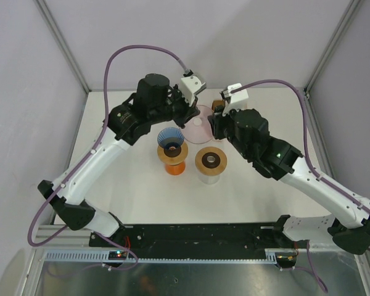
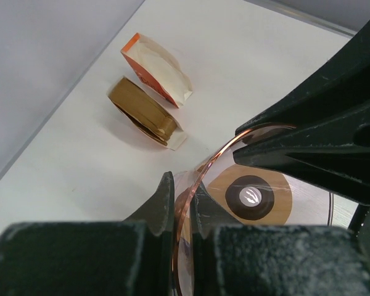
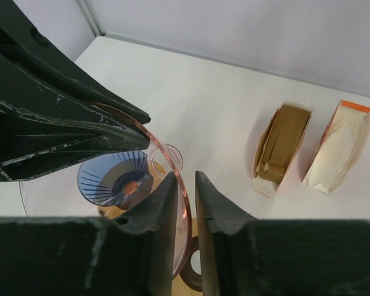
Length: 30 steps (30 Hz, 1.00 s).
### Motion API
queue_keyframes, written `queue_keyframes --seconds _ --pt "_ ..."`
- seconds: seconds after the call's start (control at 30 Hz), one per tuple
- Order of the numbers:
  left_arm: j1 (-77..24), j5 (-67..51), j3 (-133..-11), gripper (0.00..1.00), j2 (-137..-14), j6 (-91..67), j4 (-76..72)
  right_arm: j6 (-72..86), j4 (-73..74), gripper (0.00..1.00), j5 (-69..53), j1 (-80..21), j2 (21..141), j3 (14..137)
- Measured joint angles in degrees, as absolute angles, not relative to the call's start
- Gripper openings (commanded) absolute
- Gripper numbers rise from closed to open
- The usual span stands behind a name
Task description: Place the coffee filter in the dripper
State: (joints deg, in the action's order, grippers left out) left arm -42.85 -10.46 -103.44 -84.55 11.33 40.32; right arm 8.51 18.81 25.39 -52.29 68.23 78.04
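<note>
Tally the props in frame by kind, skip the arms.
Drippers: 2 (pink dripper, blue dripper)
Ring-topped stands: 2 (orange stand, clear stand)
Filter packs: 2 (brown pack, white pack)
Total: 6

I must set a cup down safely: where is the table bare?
Bare: the near strip of table, in front of the orange stand and the clear stand; the far right corner. Crowded: the middle, where the left end effector and right end effector grip the pink dripper beside the blue dripper.
</note>
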Motion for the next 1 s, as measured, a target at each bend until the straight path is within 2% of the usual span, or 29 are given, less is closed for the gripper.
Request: queue_keyframes --seconds 0.07,0.13,0.2,0.3,0.43,0.63,0.73,1.0 --pt "-42.9 -10.5 -102.9 0.00 -84.6 10.9 40.0 8.3 19.9 0.06 25.1 -52.5 68.7 78.7" --pt "-43.0 -10.4 -102.8 0.02 -84.9 11.0 40.1 8.5 21.3 0.01 25.1 -52.4 69.0 79.3" --pt "-43.0 -10.3 -102.8 0.10 -85.3 11.0 39.8 9.0 22.5 0.00 24.9 -51.9 69.3 80.1" --pt "-43.1 -10.5 -102.7 0.29 -85.7 11.0 39.5 9.2 24.3 0.00 23.5 -51.0 69.3 81.0" --pt "-43.2 -9.3 -102.5 0.48 -86.3 10.4 39.5 9.4 28.3 0.00 21.0 -47.8 69.5 81.2" --pt "-43.2 -8.7 -102.4 0.67 -86.6 10.0 39.6 10.3 35.9 0.00 16.8 -41.5 70.2 81.2" --pt "-43.2 -8.7 -102.4 0.75 -86.6 9.9 39.6 10.5 38.2 0.00 14.4 -40.1 70.3 81.2" --pt "-43.2 -7.6 -102.4 0.81 -86.6 10.0 39.6 10.5 45.6 0.00 4.1 -33.9 72.0 83.8"
